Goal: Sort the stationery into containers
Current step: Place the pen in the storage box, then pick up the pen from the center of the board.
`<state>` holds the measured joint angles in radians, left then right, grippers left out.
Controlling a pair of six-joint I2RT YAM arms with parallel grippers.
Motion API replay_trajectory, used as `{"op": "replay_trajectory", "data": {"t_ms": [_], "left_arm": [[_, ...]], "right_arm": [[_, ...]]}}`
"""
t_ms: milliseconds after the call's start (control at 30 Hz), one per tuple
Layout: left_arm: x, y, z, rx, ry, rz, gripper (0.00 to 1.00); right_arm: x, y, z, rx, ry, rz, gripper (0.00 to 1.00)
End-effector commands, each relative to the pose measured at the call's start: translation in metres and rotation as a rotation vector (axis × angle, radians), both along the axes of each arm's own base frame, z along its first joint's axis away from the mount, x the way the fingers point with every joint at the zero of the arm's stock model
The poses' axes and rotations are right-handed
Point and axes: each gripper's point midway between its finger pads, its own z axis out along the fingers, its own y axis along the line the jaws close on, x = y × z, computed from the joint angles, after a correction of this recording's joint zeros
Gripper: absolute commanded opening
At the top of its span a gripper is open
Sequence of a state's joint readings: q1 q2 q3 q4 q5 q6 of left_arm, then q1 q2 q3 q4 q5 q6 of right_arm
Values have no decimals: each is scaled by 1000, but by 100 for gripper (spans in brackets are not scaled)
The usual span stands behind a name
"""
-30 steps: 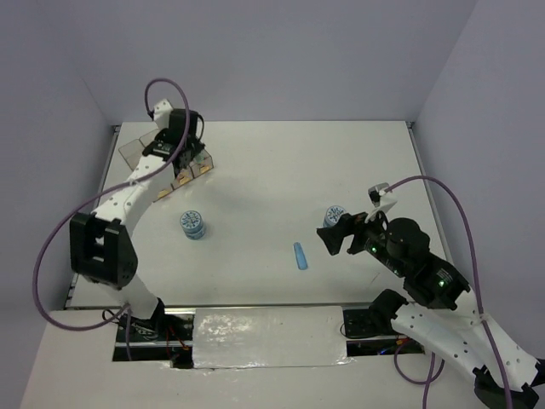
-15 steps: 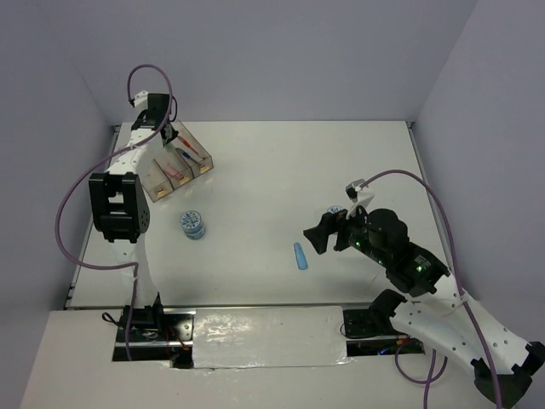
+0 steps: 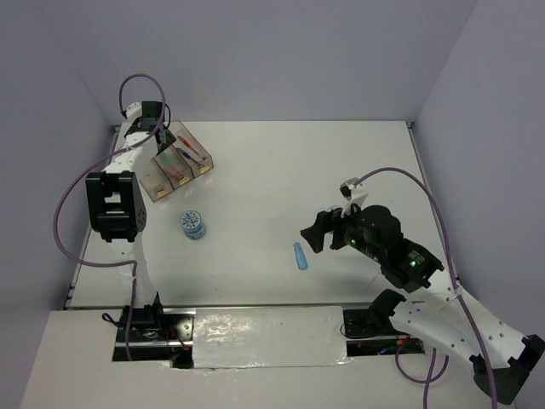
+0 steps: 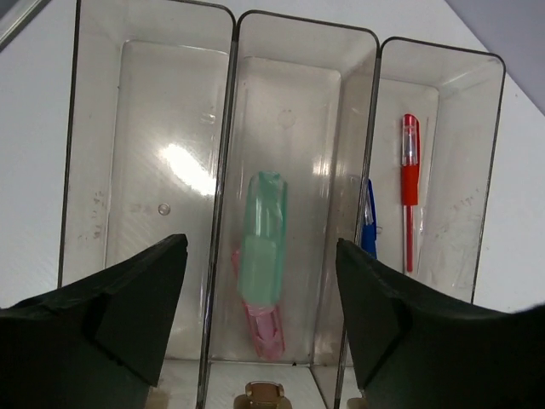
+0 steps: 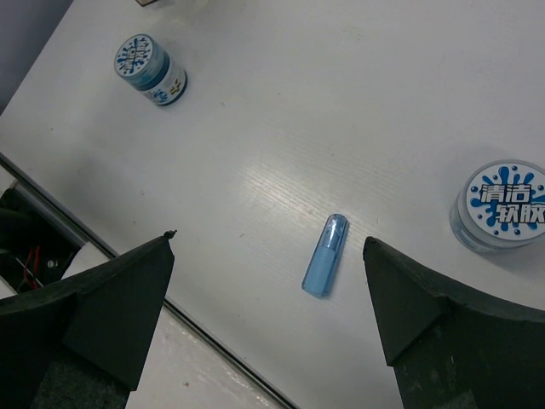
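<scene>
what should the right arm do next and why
Probably lower the open right gripper onto the blue bar and close. The bar lies loose on the table, below and between the spread fingers, and is not yet in a bin.

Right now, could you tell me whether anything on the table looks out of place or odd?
Nothing is spilled or broken. A blue bar, one jar and another jar lie loose on the table, outside the bins.

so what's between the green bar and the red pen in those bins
The clear bin wall and, just past it, the blue pen, lying beside the red pen; the green bar is one bin over. Left wrist view shows it.
</scene>
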<state>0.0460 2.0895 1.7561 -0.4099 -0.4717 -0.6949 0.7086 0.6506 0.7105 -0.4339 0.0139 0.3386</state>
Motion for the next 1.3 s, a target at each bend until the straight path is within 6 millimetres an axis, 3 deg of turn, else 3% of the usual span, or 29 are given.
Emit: {"op": "replay_trajectory", "data": {"t_ms": [0, 33, 67, 200, 233, 333, 367, 433, 467, 500, 533, 600, 633, 700, 733, 800, 833, 933, 1033, 1200, 1267], "left_arm": [[5, 5, 11, -7, -33, 36, 84], [3, 5, 14, -13, -39, 35, 97], [3, 3, 18, -20, -48, 31, 99], [-1, 1, 39, -35, -85, 35, 99], [-3, -1, 52, -43, -101, 37, 99], [-22, -26, 67, -114, -81, 6, 99], [-27, -49, 69, -125, -77, -38, 99], [-50, -77, 73, -98, -65, -46, 99], [-57, -112, 74, -80, -68, -107, 99], [-70, -122, 73, -54, -59, -108, 99], [-84, -153, 66, -59, -29, -164, 99], [-108, -181, 54, -84, -7, -209, 99], [-121, -216, 53, -97, -12, -281, 99], [-145, -243, 48, -98, -15, -325, 99], [-164, -277, 46, -102, -15, -403, 99], [-185, -307, 38, -131, -12, -468, 99], [-205, -336, 35, -146, -1, -540, 99], [-240, -380, 20, -149, 32, -633, 99], [-258, -410, 0, -129, 77, -679, 99], [-271, -457, -26, -135, 114, -779, 99], [-272, -465, -31, -140, 121, -782, 99]], "right_arm": [[3, 3, 29, 46, -75, 10, 100], [3, 2, 32, 47, -78, 10, 100], [2, 3, 33, 49, -79, 15, 100], [1, 1, 36, 49, -85, 11, 100], [1, 1, 38, 53, -88, 11, 100], [3, -8, 45, 62, -94, -43, 100], [3, -13, 48, 65, -98, -69, 100], [5, -32, 60, 82, -111, -170, 100], [5, -40, 64, 89, -118, -207, 100], [3, -48, 65, 90, -113, -241, 100], [2, -61, 77, 107, -143, -297, 100], [-3, -77, 84, 101, -149, -349, 100], [-2, -87, 86, 85, -154, -396, 100], [-6, -100, 87, 51, -141, -440, 100], [-7, -106, 88, 40, -139, -464, 100], [-9, -115, 87, 17, -132, -493, 100], [-12, -116, 90, 23, -137, -490, 100], [-18, -120, 90, 36, -142, -486, 100], [-23, -120, 89, 56, -139, -470, 100], [-31, -115, 87, 69, -143, -409, 100], [-32, -115, 86, 65, -150, -401, 100]]}}
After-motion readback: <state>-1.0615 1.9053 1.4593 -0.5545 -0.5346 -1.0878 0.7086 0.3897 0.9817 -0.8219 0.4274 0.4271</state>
